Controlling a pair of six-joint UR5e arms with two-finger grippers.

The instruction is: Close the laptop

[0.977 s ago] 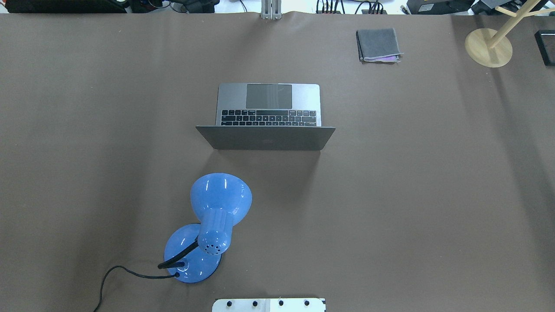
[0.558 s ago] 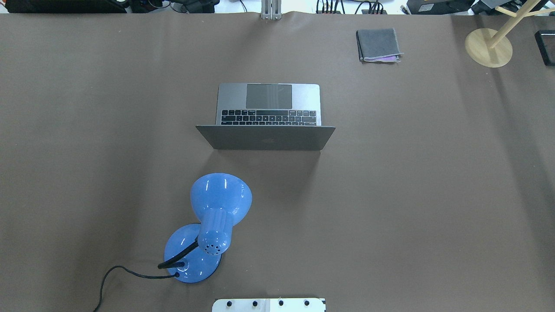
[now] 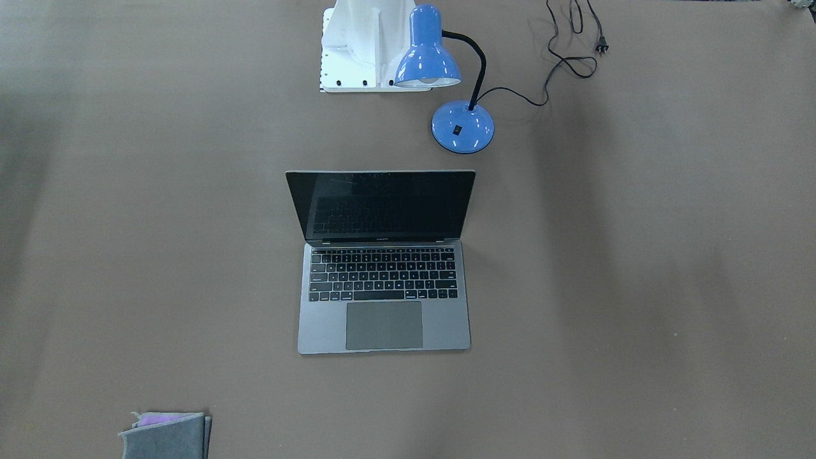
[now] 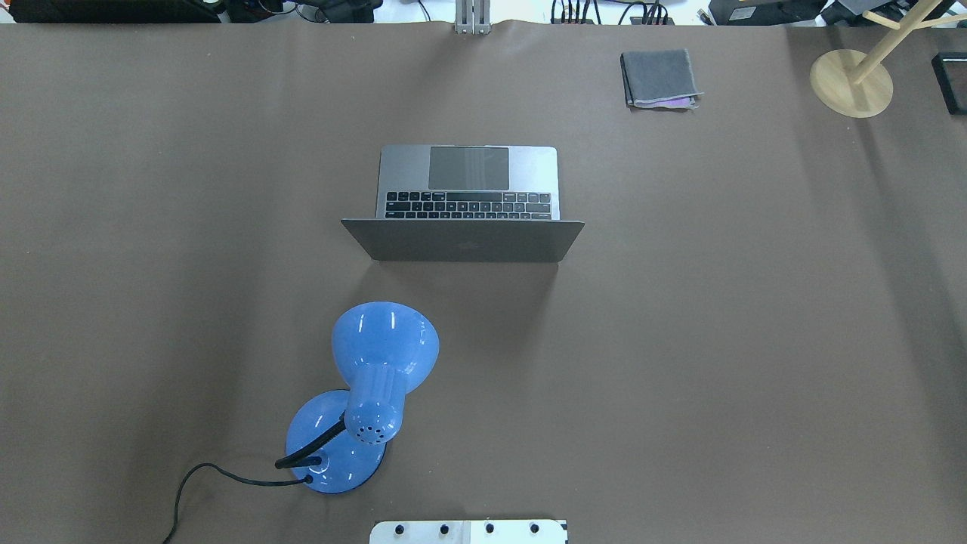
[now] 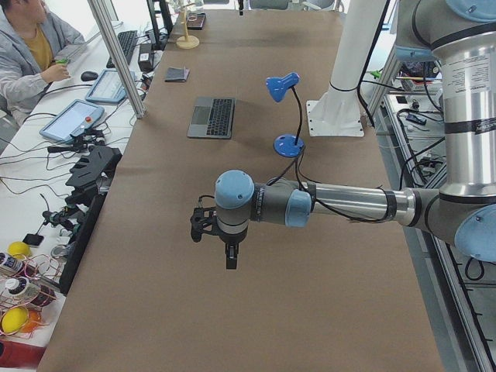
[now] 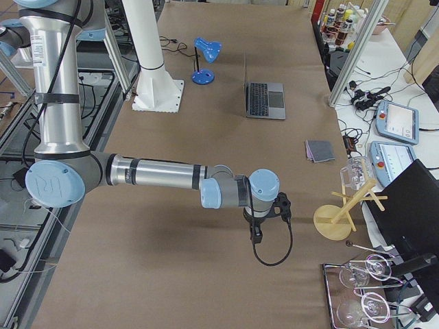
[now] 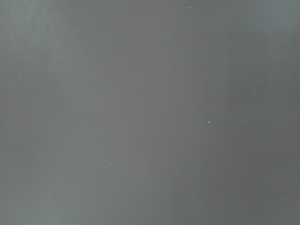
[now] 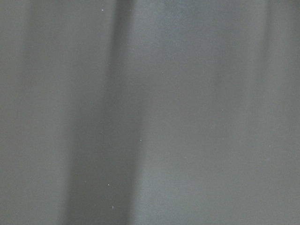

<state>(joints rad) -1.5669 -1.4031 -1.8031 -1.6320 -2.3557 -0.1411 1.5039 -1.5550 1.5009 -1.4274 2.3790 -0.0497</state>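
Note:
The laptop (image 4: 462, 240) stands open in the middle of the table, lid upright with its back toward the robot, keyboard and trackpad on the far side. The front-facing view shows its black screen and keys (image 3: 382, 274). It also shows in the left side view (image 5: 212, 118) and the right side view (image 6: 264, 101). My left gripper (image 5: 231, 260) hangs over bare table far from the laptop, toward the table's left end. My right gripper (image 6: 256, 236) hangs over bare table toward the right end. I cannot tell whether either is open or shut. Both wrist views show only table surface.
A blue desk lamp (image 4: 378, 378) with a black cord stands between the robot base (image 4: 468, 532) and the laptop, on the left. A folded grey cloth (image 4: 659, 78) lies far right. A wooden stand (image 4: 851, 81) is at the far right corner.

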